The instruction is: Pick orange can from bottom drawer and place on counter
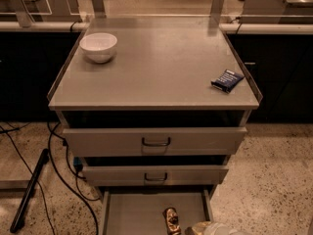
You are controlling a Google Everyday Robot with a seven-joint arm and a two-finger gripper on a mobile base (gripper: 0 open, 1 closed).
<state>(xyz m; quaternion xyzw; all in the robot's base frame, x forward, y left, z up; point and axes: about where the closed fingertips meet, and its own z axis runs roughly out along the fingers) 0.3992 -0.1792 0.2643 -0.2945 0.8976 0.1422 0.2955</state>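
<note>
At the frame's bottom edge the orange can lay in the bottom drawer, the gripper just right of it — open or closed, I could not tell. Centring squarely on the can before closing would serve best.

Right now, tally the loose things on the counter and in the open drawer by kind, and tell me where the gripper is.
Bowls: 1, the white bowl on the counter
Packets: 1, the dark blue packet on the counter
Cans: 1, the orange can in the bottom drawer
Total: 3
The gripper is at the picture's lower edge, just right of the orange can.
</note>
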